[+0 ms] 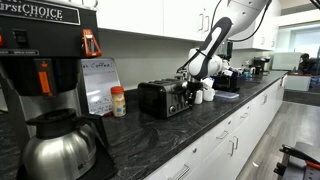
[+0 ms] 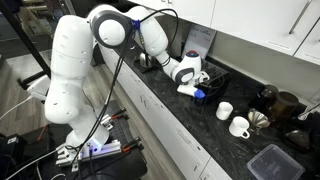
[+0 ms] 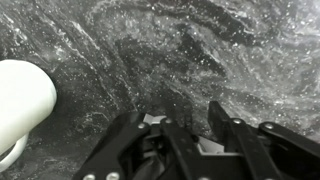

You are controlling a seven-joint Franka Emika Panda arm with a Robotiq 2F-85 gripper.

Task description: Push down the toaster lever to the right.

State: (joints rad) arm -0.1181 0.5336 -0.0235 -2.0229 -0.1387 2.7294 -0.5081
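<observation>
Two white mugs [image 2: 240, 127] stand on the desk [image 2: 200, 135], contents unreadable. One steel carafe [image 1: 58, 148] sits under the coffee machine [image 1: 45, 50]. One toaster [image 1: 160, 97] stands against the wall beside the tool [image 3: 180, 125], whose fingers are slightly spread, pinching nothing.

Black toaster [image 1: 160, 98] (shiny steel face), marbled dark counter [image 1: 165, 148]

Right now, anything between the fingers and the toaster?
Nothing visible. In an exterior view the fingers sit right at the end of the toaster, with no object between. The white mugs stand on the far side of the fingers.
</observation>
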